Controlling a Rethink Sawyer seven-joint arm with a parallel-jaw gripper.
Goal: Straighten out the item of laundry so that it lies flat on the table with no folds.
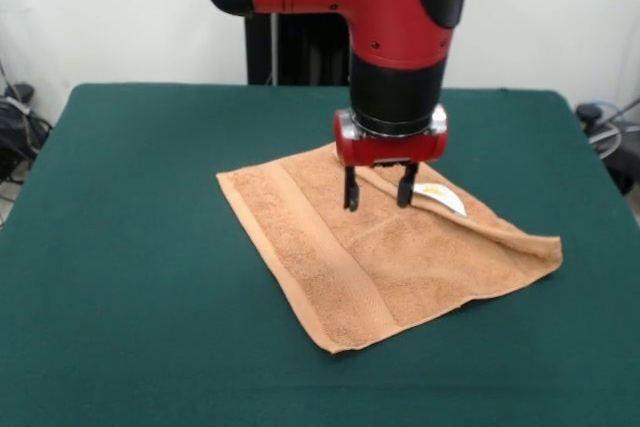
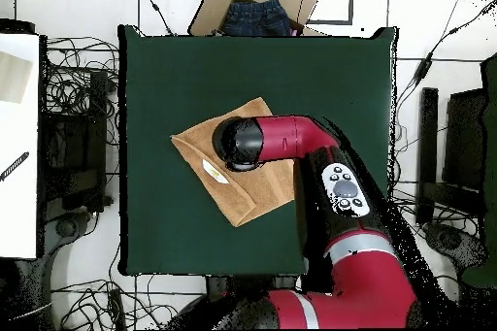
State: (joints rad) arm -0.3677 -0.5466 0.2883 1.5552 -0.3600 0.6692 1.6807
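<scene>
The light orange-brown terry towel (image 1: 380, 252) lies on the dark green table (image 1: 150, 247), set cornerwise. Its right far part is folded over, with the white tag (image 1: 443, 198) showing on the fold. The overhead view shows the towel (image 2: 248, 196) partly under the arm, with its tag (image 2: 215, 171) near the left edge. My gripper (image 1: 379, 190) hangs from the red arm over the towel's far middle. Its two black fingers (image 1: 351, 189) point down, apart and empty, several centimetres above the cloth. In the overhead view the arm's head hides the gripper.
A cardboard box holding dark denim clothing (image 2: 257, 15) stands off the table's far edge in the overhead view. Cables (image 2: 73, 89) and equipment surround the table. The robot's arm (image 2: 335, 186) crosses the table's lower right in that view.
</scene>
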